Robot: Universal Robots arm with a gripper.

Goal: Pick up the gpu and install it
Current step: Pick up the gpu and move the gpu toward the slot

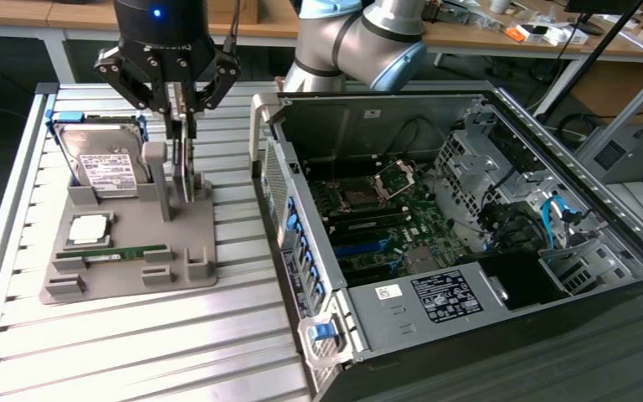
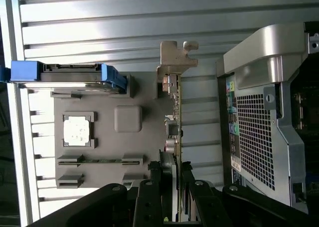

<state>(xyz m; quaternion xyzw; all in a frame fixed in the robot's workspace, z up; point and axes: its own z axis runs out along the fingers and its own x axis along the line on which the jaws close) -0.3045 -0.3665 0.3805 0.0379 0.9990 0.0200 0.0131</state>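
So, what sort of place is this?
Probably a robotics lab for computer assembly: an open silver metal desktop computer case, a grey plastic fixture plate holding parts on a slatted aluminium table, cluttered wooden benches behind.

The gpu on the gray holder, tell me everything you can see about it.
The gpu is a thin, flat circuit card standing on edge in the gray holder, with the gripper also touching it. It looks dark, with small components along one face. A silvery metal bracket is fixed at one end. It sits to the exterior view's left of the open computer case, not yet installed. The gripper hangs right at its top edge, closed on it.
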